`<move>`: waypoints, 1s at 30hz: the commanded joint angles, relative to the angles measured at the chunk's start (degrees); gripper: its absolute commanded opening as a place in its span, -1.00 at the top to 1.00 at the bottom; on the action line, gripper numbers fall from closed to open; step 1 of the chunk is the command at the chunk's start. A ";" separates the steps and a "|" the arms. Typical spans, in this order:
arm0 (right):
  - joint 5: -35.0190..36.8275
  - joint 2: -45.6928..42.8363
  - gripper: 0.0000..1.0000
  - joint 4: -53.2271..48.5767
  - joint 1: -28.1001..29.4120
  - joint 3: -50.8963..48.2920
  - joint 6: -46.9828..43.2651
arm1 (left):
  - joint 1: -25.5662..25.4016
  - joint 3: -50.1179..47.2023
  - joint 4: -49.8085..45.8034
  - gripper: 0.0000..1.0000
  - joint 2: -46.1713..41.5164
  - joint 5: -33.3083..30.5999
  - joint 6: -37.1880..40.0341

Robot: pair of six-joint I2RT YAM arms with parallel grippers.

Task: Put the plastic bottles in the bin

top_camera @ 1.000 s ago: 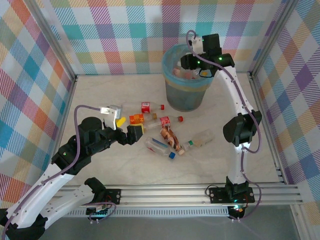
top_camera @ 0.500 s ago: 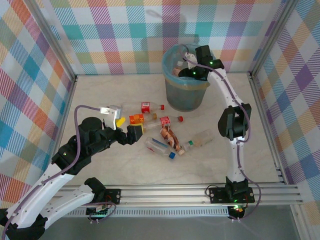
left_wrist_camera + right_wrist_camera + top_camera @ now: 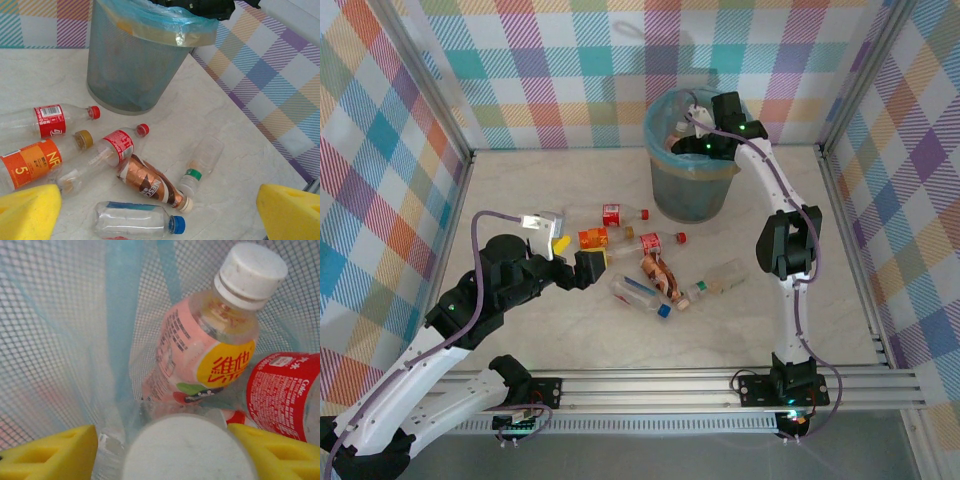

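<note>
Down in bin (image 3: 130,65): right end effector (image 3: 162,447) astride white-capped bottle (image 3: 187,460), grip undeterminable; beside it, red label (image 3: 280,390) reading "Coke". Left end effector (image 3: 160,212) wide open, empty, near orange "5" bottle (image 3: 30,162).

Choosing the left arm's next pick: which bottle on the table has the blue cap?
The clear bottle lying on its side nearest the camera in the left wrist view. The other bottles there have red, gold, green or cream caps.
</note>
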 commanded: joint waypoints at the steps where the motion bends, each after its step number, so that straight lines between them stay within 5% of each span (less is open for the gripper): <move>1: -2.86 -6.97 -0.40 3.68 -0.18 0.00 2.86 | -0.37 -0.12 1.58 -1.00 0.23 -0.56 0.37; 9: -4.12 -11.52 -0.34 9.16 -0.13 -2.29 5.26 | -0.35 -0.56 2.04 -1.00 0.34 -0.57 -0.06; 17: 1.07 -4.40 -0.17 3.44 -0.14 1.66 3.78 | -0.33 -0.57 0.96 -1.00 -0.60 -1.17 -0.33; 24: -2.33 -3.24 0.08 1.27 -0.13 -2.07 2.65 | -0.37 -0.86 0.03 -1.00 -1.70 -2.05 -0.33; 30: -3.09 -0.83 0.05 -4.70 -0.17 9.64 1.81 | -0.35 0.15 -0.83 -1.00 0.43 -2.79 0.02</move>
